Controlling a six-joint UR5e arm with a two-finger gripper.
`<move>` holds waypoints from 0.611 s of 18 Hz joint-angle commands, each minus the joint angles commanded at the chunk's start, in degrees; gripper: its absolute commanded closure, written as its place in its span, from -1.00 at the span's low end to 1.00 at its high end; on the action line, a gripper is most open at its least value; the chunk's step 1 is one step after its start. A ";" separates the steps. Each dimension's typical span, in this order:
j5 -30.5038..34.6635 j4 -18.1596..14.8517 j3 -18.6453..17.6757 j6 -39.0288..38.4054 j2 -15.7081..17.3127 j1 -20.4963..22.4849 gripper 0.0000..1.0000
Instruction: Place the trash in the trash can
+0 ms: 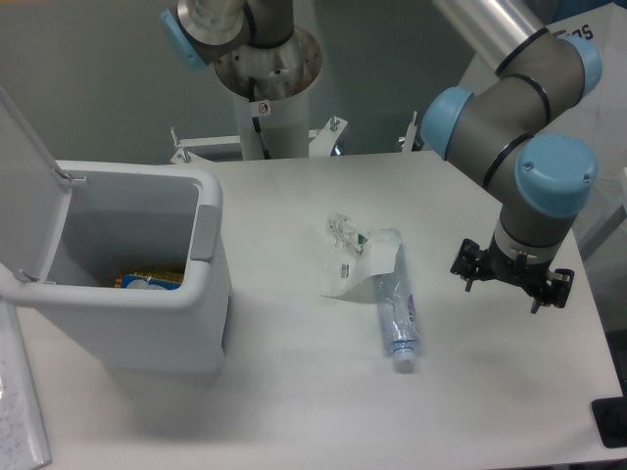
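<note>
Crushed clear bottle (pixel 396 315): lying on the white table (pixel 294 411), white cap toward the camera. Crumpled wrapper (pixel 355 253): just behind the bottle, touching its far end. Trash can (pixel 147 323): left, well apart from both pieces, lid raised, yellow and blue items inside. Gripper (pixel 512 277): right of the bottle, holding nothing; finger spacing cannot be told. Arm base (pixel 266 73): at the far edge.

The arm (pixel 509 108) is reaching in from the upper right, its grey links and blue joint caps folding downward at the wrist (pixel 541 186). The gripper (pixel 513 276) is hanging below it, pointing down and holding nothing; how its fingers are standing is too small to make out.
</note>
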 joint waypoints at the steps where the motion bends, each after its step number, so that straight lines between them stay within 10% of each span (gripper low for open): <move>1: -0.09 0.00 -0.35 -0.44 0.00 -0.09 -1.00; 11: -0.53 2.19 -2.37 -7.46 -0.09 -0.70 -1.00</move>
